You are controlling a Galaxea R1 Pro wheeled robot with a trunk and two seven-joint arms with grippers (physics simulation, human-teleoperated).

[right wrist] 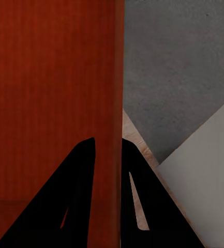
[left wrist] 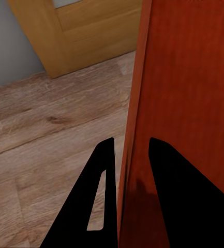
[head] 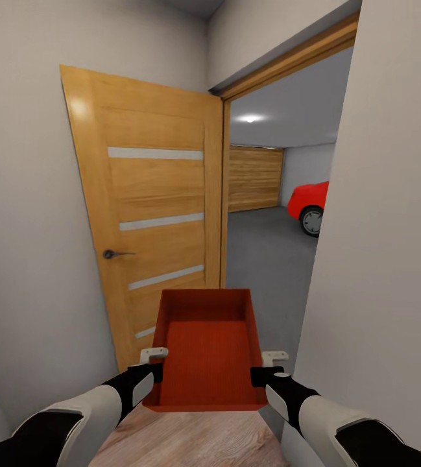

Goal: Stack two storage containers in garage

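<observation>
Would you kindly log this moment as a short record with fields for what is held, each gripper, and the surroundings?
held: orange-red rectangular open bin, carried between both arms
left gripper: jaws shut on the bin's left wall
right gripper: jaws shut on the bin's right wall
underfoot: light wood plank floor
left of the way: open wooden door with pale stripes
ahead: dark grey concrete floor, red car
</observation>
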